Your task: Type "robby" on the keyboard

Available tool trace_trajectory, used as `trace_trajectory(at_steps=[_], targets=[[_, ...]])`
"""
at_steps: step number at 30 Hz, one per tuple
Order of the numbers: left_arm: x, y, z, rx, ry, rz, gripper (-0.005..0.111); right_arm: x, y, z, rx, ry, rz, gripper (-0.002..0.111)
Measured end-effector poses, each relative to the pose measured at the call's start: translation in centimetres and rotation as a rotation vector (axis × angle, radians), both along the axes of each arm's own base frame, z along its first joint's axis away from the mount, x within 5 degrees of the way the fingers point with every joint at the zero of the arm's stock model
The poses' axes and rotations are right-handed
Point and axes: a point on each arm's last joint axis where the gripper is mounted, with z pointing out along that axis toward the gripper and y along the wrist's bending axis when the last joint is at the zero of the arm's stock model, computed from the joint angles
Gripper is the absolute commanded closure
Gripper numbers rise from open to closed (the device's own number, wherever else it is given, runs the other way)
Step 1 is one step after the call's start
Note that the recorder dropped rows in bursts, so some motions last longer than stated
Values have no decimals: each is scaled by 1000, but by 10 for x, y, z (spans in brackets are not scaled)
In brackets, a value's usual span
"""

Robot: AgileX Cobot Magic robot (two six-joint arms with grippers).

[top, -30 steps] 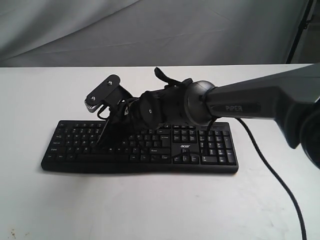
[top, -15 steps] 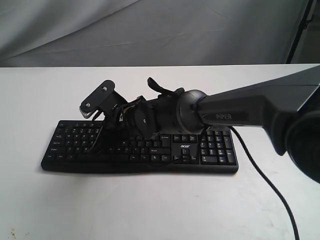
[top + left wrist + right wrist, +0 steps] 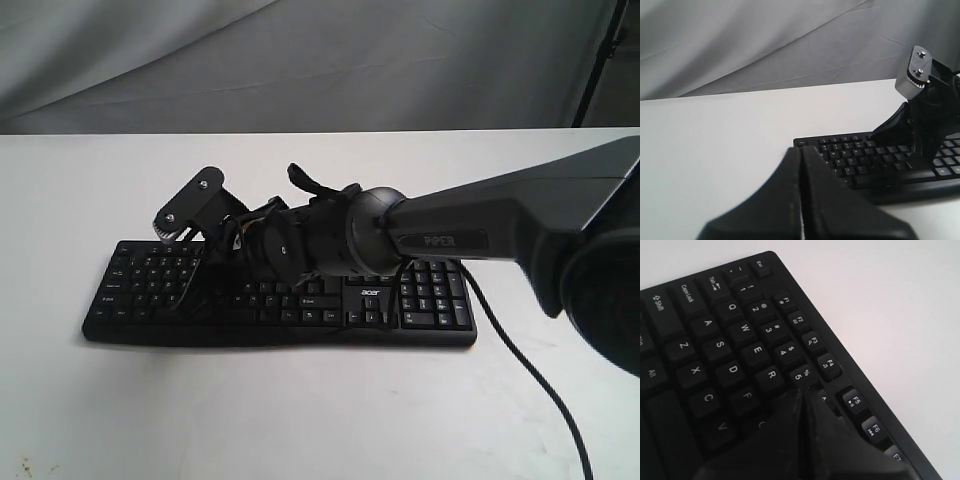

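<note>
The black keyboard (image 3: 140, 300) lies across the middle of the white table, with its white acer logo (image 3: 369, 292) right of centre. My right gripper (image 3: 192, 290) reaches across from the right and is shut, pointing down over the left block of letter keys. In the right wrist view its closed tip (image 3: 802, 392) sits just past the R key (image 3: 771, 375) and the 5 key (image 3: 801, 374), hiding the keys below; I cannot tell if it touches. My left gripper (image 3: 801, 150) is shut and empty, off the keyboard's (image 3: 855, 160) left end. It is out of the exterior view.
A thin black cable (image 3: 540, 380) runs from the keyboard's right end across the white table (image 3: 300, 410) toward the front right. The right arm's wrist camera bracket (image 3: 190, 205) stands above the keys. Grey cloth (image 3: 300, 60) hangs behind the table.
The right arm has moved leftward over the keyboard, carrying its shut gripper from near the middle letter keys toward the left ones. The keyboard has not shifted.
</note>
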Motion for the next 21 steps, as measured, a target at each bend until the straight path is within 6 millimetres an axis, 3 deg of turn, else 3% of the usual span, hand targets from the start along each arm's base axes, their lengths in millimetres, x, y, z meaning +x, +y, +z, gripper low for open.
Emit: trace_trajectory(at_steps=[21], targets=[[0, 0, 0, 0, 0, 0, 107, -1, 0, -15, -31, 33, 5, 108]])
